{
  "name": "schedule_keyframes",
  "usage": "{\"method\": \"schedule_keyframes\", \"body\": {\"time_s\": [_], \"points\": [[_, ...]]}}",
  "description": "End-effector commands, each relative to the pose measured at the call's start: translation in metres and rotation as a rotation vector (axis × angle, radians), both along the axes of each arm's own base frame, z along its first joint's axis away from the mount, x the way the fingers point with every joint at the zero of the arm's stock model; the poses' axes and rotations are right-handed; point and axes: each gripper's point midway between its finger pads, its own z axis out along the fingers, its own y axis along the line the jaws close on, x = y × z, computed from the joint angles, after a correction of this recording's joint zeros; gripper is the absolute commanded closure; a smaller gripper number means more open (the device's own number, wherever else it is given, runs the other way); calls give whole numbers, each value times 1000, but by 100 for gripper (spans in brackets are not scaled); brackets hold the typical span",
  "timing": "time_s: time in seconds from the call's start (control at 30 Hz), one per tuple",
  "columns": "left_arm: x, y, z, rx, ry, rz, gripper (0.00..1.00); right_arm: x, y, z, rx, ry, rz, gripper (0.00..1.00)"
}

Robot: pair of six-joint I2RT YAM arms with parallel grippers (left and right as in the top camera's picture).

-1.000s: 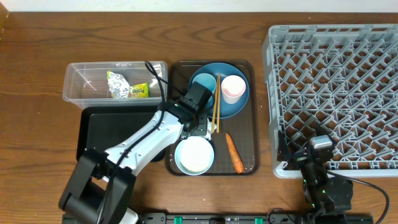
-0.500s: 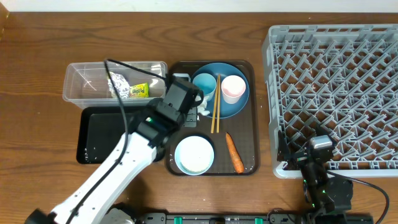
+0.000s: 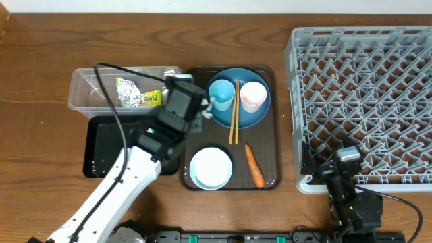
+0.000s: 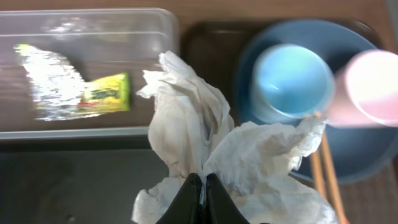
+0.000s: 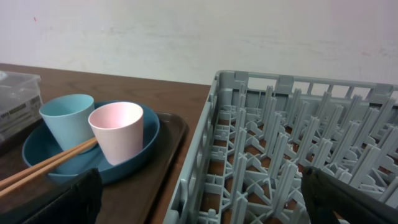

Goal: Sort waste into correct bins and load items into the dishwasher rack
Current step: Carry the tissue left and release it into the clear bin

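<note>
Tissue wads [image 4: 199,143] hung pinched in the closed left gripper [image 4: 200,186] beside the clear tub [image 3: 84,88] holding the foil wrapper [image 3: 126,92], while carrot [image 3: 254,165], plate [image 3: 256,116] and cups [image 3: 221,94] lay unsorted and the right gripper [image 5: 205,199] gaped empty.

White tissue wad [image 4: 199,137] hanging crumpled, pinched in left gripper [image 4: 200,186] near clear tub's [image 3: 84,94] corner. Foil wrapper [image 3: 127,91] lying inside tub. Blue cup [image 3: 221,94], pink cup [image 3: 253,96], chopsticks [image 3: 233,115] sitting on dark-blue plate [image 3: 253,118]. Carrot [image 3: 254,165] lying beside white bowl [image 3: 210,167]. Grey rack [image 3: 364,88] standing at right.

A dark brown wooden table [image 3: 40,47] stands against a plain white wall [image 5: 186,37].
</note>
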Motion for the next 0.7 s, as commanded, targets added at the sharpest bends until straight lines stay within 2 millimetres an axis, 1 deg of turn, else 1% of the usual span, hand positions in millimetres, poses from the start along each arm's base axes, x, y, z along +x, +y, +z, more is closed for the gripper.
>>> {"method": "schedule_keyframes", "body": {"time_s": [0.0,0.23,0.33,0.5,0.67], "points": [[15,29,14,21,-51,92,94,0,-1,0,-4,-1,-4,1],[39,82,26,0,-119,252,94,0,-1,0,-4,-1,-4,1],[46,94,26,-22,-128,282,94,0,-1,0,-3,-1,-4,1],[56,106,10,-14,-99,318,94,0,-1,0,-3,-1,-4,1],[73,112,-17,10,-61,327,94,0,-1,0,-4,-1,-4,1]]}}
